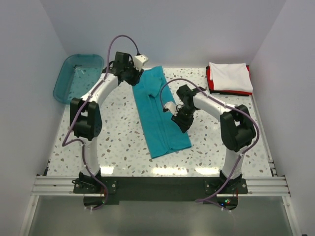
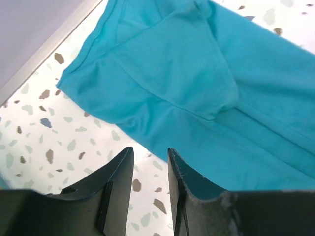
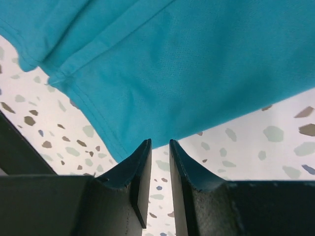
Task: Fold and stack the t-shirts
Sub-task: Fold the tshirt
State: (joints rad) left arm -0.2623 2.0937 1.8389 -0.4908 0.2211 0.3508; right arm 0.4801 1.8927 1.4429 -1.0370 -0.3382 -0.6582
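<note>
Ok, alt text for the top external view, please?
A teal t-shirt, folded lengthwise into a strip, lies on a speckled table between two robot arms, the left gripper at its far end, the right gripper at its right edge. A folded white t-shirt sits on a red t-shirt far right; a teal bin far left.

Matt cloth t-shirt (image 1: pixel 152 123) (glossy speckled table (image 1: pixel 113 142))

Speckled table (image 1: pixel 113 142) bears teal shirt (image 1: pixel 157 123), folded stack (image 1: pixel 229 77), bin (image 1: pixel 78 76).
</note>
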